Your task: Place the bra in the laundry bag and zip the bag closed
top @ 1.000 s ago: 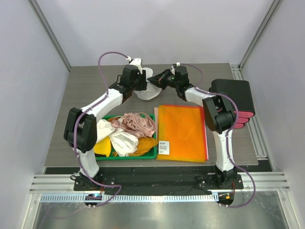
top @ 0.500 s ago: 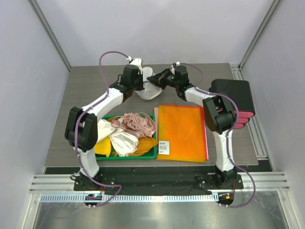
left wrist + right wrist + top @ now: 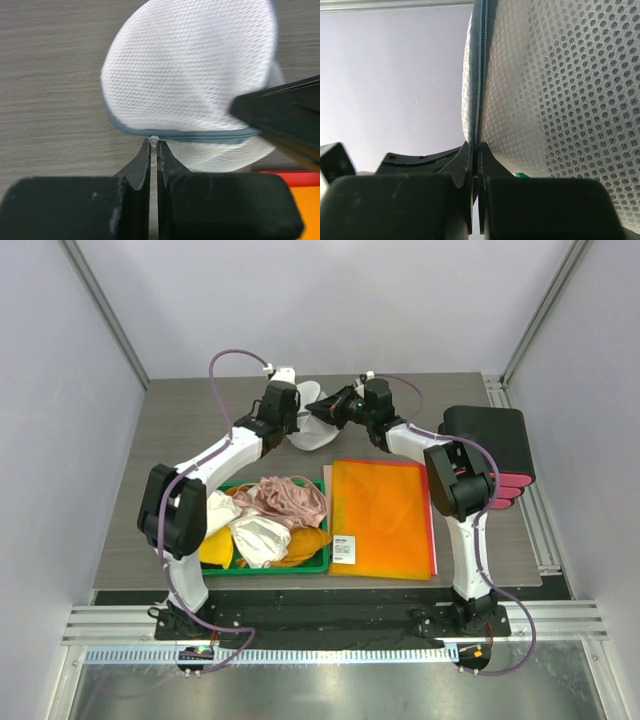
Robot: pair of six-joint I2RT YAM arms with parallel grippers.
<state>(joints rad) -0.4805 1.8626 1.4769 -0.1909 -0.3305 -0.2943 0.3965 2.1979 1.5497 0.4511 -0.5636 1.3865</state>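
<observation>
**Both grippers clamped on the mesh pouch at the far middle of the table**

Top view: a grey wood-grain table (image 3: 190, 425) stands inside pale lilac walls with metal posts in the far corners and a metal rail along the near edge. There are two arms. The left gripper (image 3: 299, 413) and the right gripper (image 3: 336, 409) meet at one white laundry bag (image 3: 314, 433), which is between them at the far middle of the table. Nearer lie one green tray (image 3: 322, 562), one orange folder (image 3: 385, 515) just to its right, and one black box (image 3: 490, 438) at the right edge. The tray holds one pink garment (image 3: 290, 497), white pieces (image 3: 255, 535) too bunched to count, and yellow fabric (image 3: 214, 550).

Left wrist view: the left gripper (image 3: 154, 146) is pinched shut on the small white zipper pull (image 3: 154, 138) at the grey-blue rim of the laundry bag (image 3: 195, 75). The right gripper (image 3: 280, 110) reaches in from the right, above a corner of the orange folder (image 3: 295, 181).

Right wrist view: the right gripper (image 3: 475, 150) is clamped on the zipper seam (image 3: 479, 75) of the laundry bag (image 3: 560, 100), with a plain lilac wall (image 3: 395, 75) behind.
</observation>
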